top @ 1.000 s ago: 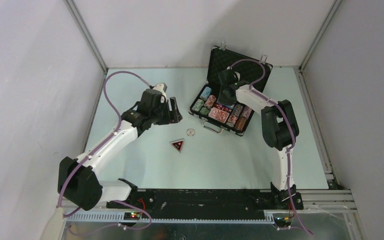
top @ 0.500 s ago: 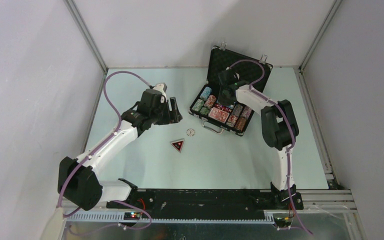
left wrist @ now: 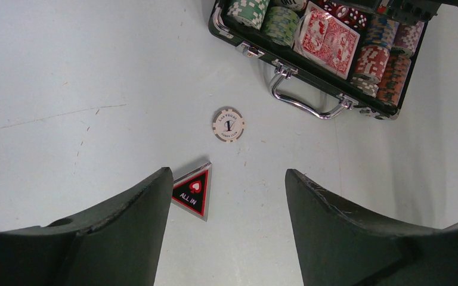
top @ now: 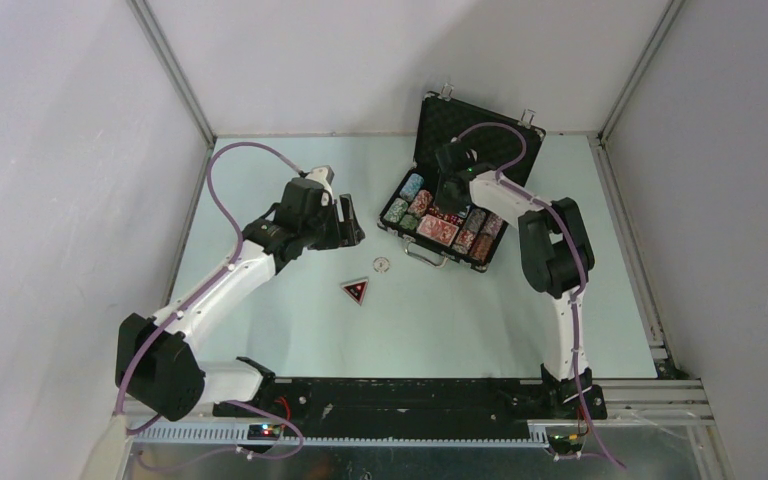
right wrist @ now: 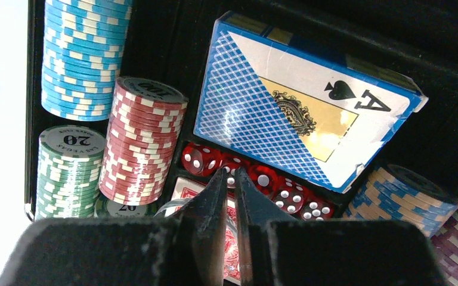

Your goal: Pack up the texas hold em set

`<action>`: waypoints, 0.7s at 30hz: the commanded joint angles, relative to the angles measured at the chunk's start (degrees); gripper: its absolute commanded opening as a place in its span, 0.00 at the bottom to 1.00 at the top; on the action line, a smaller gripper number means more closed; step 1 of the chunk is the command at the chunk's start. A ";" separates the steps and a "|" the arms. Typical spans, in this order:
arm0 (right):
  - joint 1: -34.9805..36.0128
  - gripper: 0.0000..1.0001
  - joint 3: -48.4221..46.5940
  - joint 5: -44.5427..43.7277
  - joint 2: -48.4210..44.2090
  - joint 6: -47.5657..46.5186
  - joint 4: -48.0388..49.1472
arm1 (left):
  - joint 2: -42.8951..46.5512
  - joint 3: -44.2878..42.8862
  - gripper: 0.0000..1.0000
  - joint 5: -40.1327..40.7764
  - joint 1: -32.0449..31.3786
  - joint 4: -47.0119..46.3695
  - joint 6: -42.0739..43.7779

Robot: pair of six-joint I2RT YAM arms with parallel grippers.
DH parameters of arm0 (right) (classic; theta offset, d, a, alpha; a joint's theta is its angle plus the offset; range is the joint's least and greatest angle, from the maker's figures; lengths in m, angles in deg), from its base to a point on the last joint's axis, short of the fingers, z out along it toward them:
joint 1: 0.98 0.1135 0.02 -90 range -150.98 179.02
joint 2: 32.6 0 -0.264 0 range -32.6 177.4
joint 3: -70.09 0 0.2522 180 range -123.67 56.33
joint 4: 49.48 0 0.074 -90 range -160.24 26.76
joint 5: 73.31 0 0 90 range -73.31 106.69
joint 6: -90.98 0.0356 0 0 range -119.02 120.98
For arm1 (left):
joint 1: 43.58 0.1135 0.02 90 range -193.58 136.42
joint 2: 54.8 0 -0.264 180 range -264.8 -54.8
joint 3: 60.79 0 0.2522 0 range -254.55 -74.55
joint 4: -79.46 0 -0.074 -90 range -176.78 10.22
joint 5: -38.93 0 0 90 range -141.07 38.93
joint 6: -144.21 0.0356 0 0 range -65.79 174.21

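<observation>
The black briefcase (top: pixel 476 121) lies open at the back right, with chip stacks and decks in its foam. My right gripper (right wrist: pixel 231 173) is shut and empty. It hovers inside the case over the row of red dice (right wrist: pixel 301 202), between the blue deck (right wrist: pixel 298 101) and the red deck (right wrist: pixel 182 187). Red/white chips (right wrist: pixel 143 140), blue chips (right wrist: pixel 83 56) and green chips (right wrist: pixel 68 173) lie to its left. My left gripper (left wrist: pixel 227 173) is open above the table. The black triangle (left wrist: pixel 192 192) lies by its left finger and the white button (left wrist: pixel 228 124) ahead of it.
The case's silver handle (left wrist: pixel 307 102) and latches face the button. In the top view the triangle (top: pixel 356 291) and button (top: pixel 382 264) lie on the pale table in front of the case. Grey walls with metal rails (top: pixel 174 75) close off three sides.
My right wrist has shifted slightly over the case and its gripper has closed. The left arm, triangle and button have not moved.
</observation>
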 commanded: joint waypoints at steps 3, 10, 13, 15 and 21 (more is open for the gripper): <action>-0.31 0.13 -2.39 0.03 -1.03 -0.36 -0.37 | 1.00 -0.24 0.75 0.33 0.33 -0.43 0.22; -0.29 0.30 -2.12 0.03 -7.72 -2.88 -0.29 | 1.50 0.00 0.78 1.31 0.29 -0.15 1.52; -0.20 0.41 0.87 1.70 -12.51 -4.63 0.55 | 0.76 -0.31 0.88 2.30 -0.18 1.79 3.60; -0.24 0.48 4.63 3.50 -16.12 -5.88 1.78 | -0.56 -1.43 0.97 4.08 -0.95 3.62 5.16; -0.26 0.64 20.63 5.35 -29.70 -10.06 7.05 | -8.73 -6.54 0.95 9.43 -5.55 9.04 9.62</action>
